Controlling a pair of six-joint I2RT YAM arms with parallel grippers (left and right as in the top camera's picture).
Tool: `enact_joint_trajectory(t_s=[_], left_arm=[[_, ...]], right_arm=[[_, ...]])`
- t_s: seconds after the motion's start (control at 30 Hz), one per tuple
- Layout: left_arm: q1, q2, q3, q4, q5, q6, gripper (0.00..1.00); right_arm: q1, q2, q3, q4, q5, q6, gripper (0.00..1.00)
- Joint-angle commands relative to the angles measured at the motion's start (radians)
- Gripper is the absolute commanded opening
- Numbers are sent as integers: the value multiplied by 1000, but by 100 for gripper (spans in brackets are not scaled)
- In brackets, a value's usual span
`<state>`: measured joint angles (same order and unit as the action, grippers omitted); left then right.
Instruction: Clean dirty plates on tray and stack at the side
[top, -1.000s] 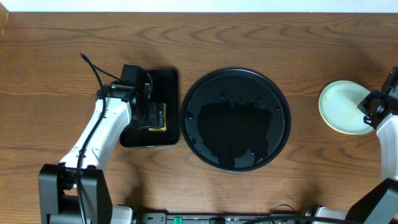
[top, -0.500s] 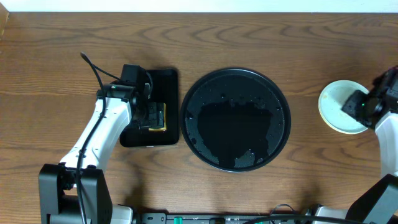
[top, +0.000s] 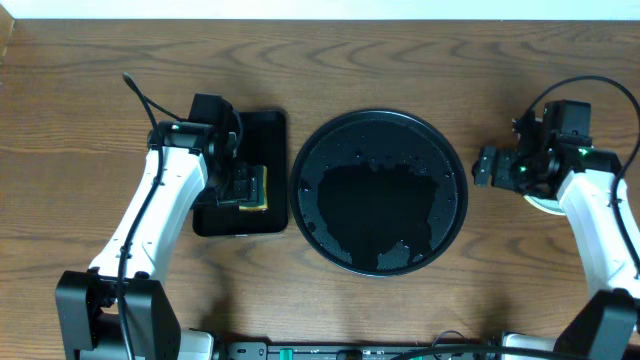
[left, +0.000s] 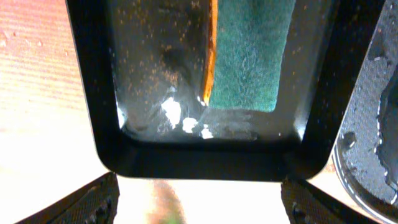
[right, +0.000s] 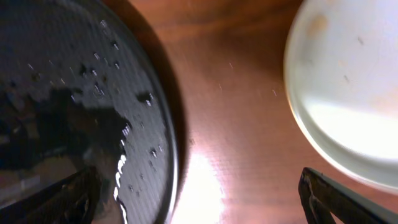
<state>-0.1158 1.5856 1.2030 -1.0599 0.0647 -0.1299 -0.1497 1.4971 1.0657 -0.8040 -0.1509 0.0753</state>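
Right pincer (top: 484, 167) swung inward, plates (right: 348, 93) flat beside tray (top: 378, 192)

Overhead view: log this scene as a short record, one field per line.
round tray: centre of the table, wet, no plates on it
plate: pale, on the table right of the round tray, apart from it; whether others lie beneath cannot be told
sponge: in the rectangular tray, left of the round tray
left gripper: over the rectangular tray, fingers apart, empty
right gripper: over the gap between round tray and plate, fingers apart, empty
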Motion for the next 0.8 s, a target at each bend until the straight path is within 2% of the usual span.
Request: enact_joint_trajectory(t_s=[0.0,0.13,0.23,0.57,0.77], left_arm=[[2,-26,8,-20,17,13,84],[1,-112,-35,25,37,12,83],[1,-216,-95,77,36,12,84],[2,-760,-431,320,35,-2,84],[2,-940,-464,313,35,-2,84]], right_arm=[[7,-97,14,-38,35,-5,99],[7,-208,-3,-90,42,-2,99],[8,-306,-60,-67,60,-2,99],[60,-718,-351,68,125,60,99],[60,-807,-374,49,124,59,99]])
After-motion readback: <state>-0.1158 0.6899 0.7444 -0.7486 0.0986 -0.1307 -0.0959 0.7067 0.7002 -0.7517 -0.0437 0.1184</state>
